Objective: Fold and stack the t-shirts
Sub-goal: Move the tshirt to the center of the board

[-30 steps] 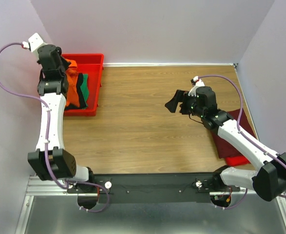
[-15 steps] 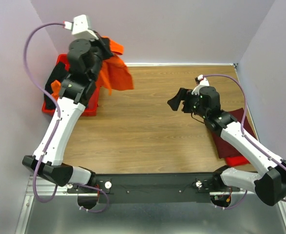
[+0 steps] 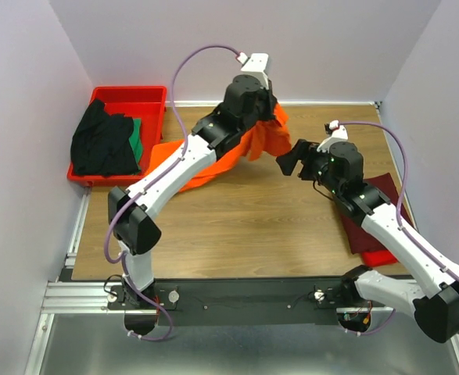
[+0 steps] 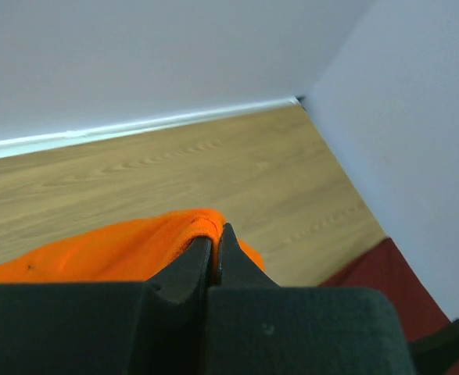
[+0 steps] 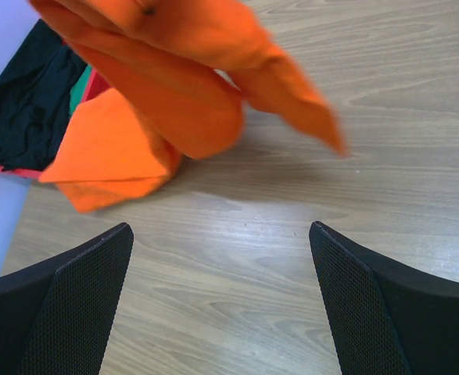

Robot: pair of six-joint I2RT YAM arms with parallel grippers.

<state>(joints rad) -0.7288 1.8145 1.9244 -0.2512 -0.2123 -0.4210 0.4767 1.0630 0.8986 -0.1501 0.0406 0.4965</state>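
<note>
Pinching the orange t-shirt by a bunched edge, left tool pressed together, up over the middle of the wooden surface with the tail trailing on the wood toward the red tray. Better to bring the right tool, spread wide and empty just beside the hanging cloth, onto a free corner and pull things flat before laying down, not just drop the wad. Soft, floppy matte knit slumping into rounded folds, versus smooth hard wood-grain underneath.
</note>
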